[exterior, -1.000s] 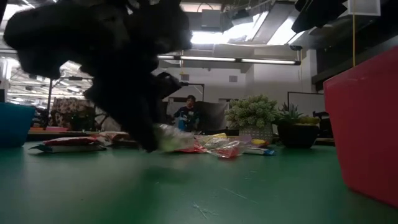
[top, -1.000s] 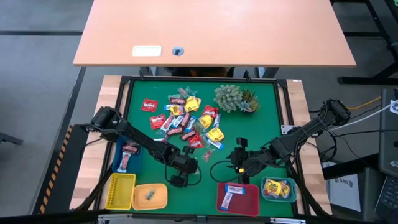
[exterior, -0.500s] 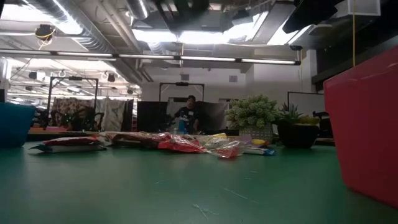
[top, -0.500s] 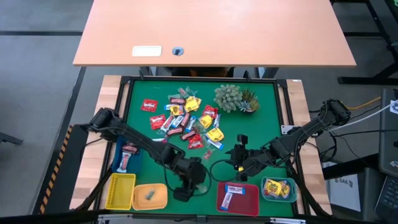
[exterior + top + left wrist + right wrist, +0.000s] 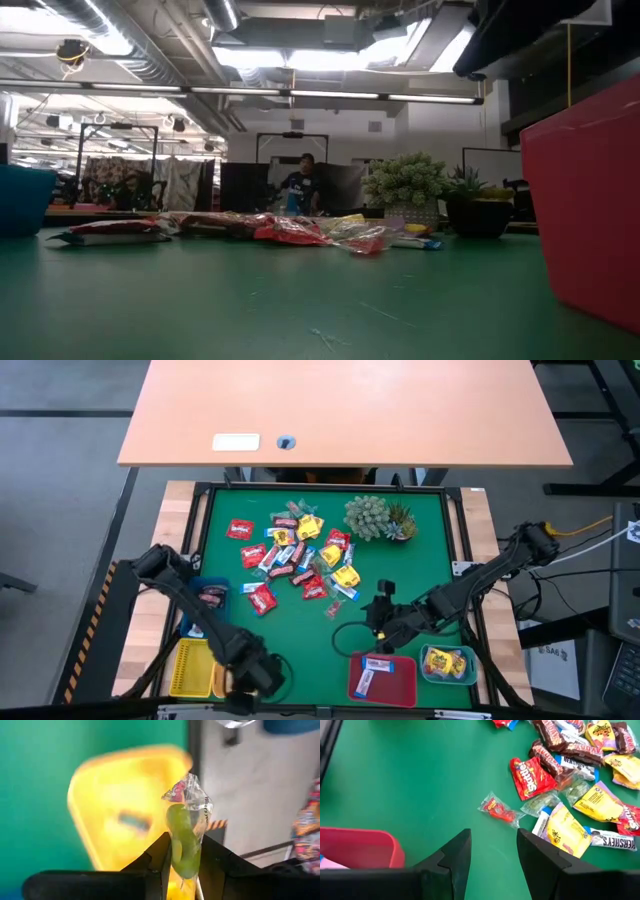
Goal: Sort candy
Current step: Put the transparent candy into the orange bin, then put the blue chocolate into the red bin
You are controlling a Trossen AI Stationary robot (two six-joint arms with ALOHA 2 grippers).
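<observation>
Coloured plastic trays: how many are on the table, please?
5: blue tray left edge; yellow tray, orange tray near left; red tray, teal tray near right.

Open right end effector (image 5: pixel 492 855) hovers above green mat (image 5: pixel 410 780) near scattered candy (image 5: pixel 570 775)

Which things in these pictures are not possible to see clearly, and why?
- Orange tray: left wrist view, blurred; its contents unreadable.
- Left gripper: high view, its held green candy hidden under the arm.
- Red tray: low view, cut by the edge.
- Candy pile: low view, too small.
</observation>
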